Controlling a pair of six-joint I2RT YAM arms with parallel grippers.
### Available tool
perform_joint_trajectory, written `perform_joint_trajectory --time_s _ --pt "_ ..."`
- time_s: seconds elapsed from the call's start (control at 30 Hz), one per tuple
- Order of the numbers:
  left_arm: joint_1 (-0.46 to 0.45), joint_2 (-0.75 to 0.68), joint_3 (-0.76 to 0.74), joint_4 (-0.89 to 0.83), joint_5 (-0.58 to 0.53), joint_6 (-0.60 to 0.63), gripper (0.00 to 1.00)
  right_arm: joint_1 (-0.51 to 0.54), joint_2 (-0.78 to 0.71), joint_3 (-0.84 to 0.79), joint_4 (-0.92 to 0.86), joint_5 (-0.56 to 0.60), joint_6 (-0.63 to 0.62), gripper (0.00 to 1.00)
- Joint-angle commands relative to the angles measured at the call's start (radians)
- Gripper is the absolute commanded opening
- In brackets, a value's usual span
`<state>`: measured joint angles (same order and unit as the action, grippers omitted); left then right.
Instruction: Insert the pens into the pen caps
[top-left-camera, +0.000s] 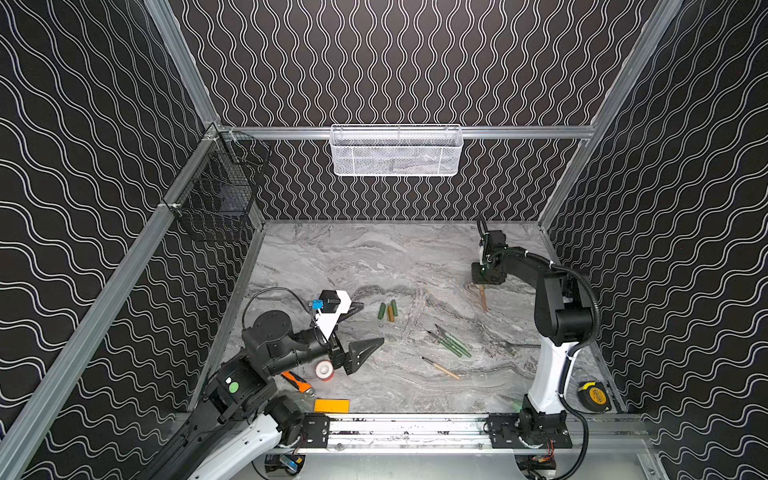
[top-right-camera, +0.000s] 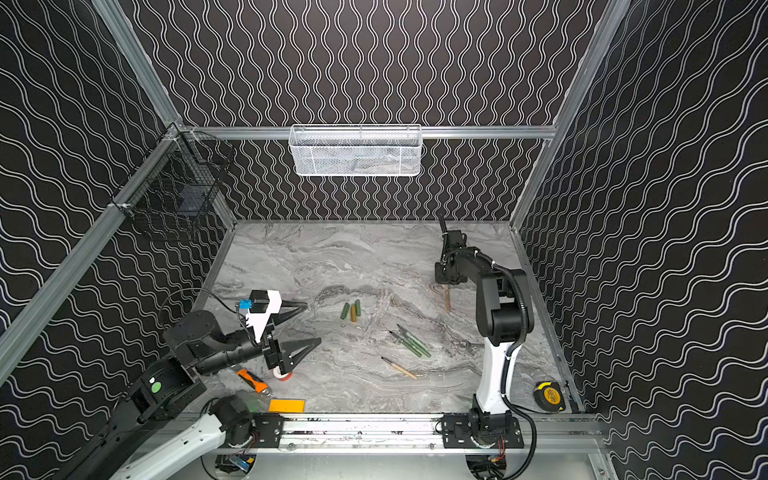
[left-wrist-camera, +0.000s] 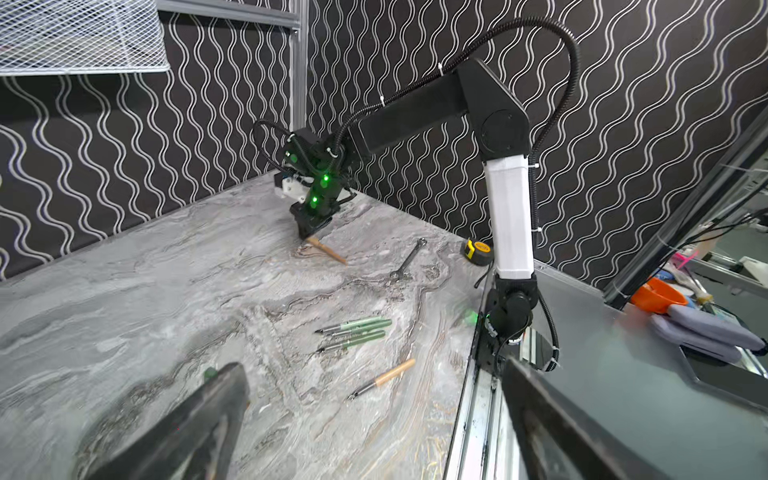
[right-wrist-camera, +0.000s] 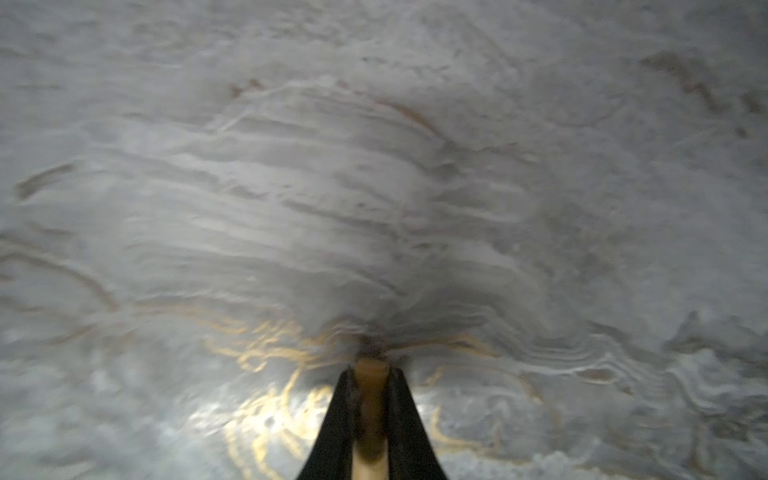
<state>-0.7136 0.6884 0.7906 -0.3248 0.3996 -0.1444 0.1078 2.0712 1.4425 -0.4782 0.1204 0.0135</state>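
Above the grey marbled tabletop, my right pincer, nearly closed, grips a thin tan pen slanting down below it.

No text, brand or number can be read anywhere. The tape measure carries a yellow label with dark print too small to make out. The green pens show faint barrel markings, equally illegible.

Five pens, three pen caps, seven other items.
From the caps: three green pens at 4 o'clock, one tan at 5, one tan at 3. Caps: two green, one tan. Two baskets, one tape measure, wrench, tape roll, orange tool, yellow card.
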Motion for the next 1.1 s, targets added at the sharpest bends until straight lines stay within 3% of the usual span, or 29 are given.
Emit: perform_joint_trajectory --time_s 0.0,0.4,0.47,0.53,0.6,0.63,0.93,1.07 --pt "0.002 -0.009 0.004 -0.051 -0.033 0.034 0.99 -0.004 0.030 0.007 -0.088 0.148 -0.046 0.14" --pt "0.001 0.020 0.003 -0.039 -0.034 0.040 0.99 -0.002 -0.039 0.006 -0.087 0.140 -0.045 0.39" --pt "0.002 0.019 0.003 -0.039 -0.043 0.040 0.99 -0.002 -0.064 0.003 -0.082 0.109 -0.040 0.48" --pt "0.002 0.016 0.002 -0.043 -0.056 0.042 0.99 -0.002 -0.088 0.001 -0.083 0.063 -0.029 0.58" --pt "0.001 0.013 0.002 -0.048 -0.077 0.041 0.99 0.002 -0.125 0.000 -0.080 -0.013 -0.024 0.93" --pt "0.002 0.014 0.001 -0.050 -0.089 0.042 0.99 0.006 -0.144 -0.007 -0.073 -0.043 -0.019 0.99" --pt "0.002 0.069 0.021 -0.117 -0.215 0.040 0.99 0.155 -0.353 -0.173 0.070 -0.259 0.024 1.00" --pt "0.001 0.104 0.045 -0.211 -0.390 0.022 0.99 0.305 -0.391 -0.233 0.128 -0.249 0.026 0.97"
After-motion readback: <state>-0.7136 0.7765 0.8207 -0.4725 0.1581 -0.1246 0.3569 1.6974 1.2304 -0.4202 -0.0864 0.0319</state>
